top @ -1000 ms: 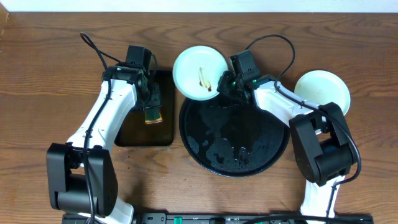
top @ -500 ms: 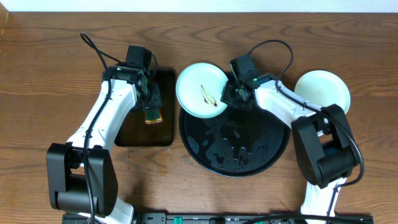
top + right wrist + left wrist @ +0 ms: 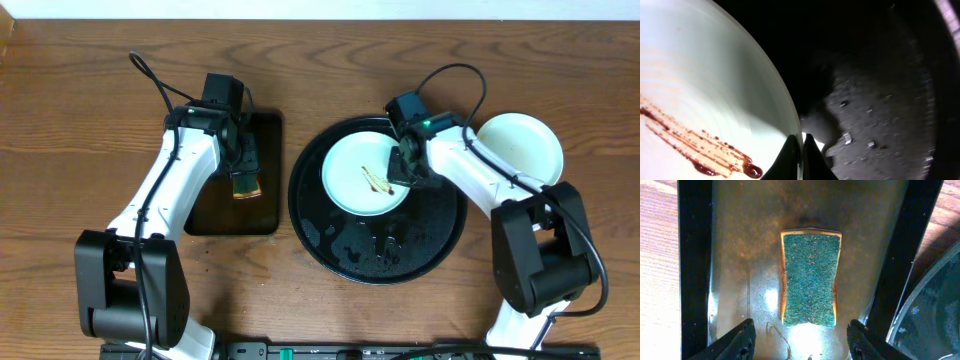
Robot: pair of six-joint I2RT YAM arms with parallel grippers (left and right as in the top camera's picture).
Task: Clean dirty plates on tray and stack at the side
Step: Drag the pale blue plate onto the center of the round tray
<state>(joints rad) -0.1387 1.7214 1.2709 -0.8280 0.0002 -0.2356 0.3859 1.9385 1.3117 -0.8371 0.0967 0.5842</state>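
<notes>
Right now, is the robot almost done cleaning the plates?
Not yet. The clean-looking plate sits beside the black tray, so that seems done. The right gripper is shut on the streaked plate, at its rim, on the tray. The left gripper hangs open over the sponge. Wiping those brown streaks and stacking are left.

- No writing, label, brand mark, number or sign can be read in any of the three views.
</notes>
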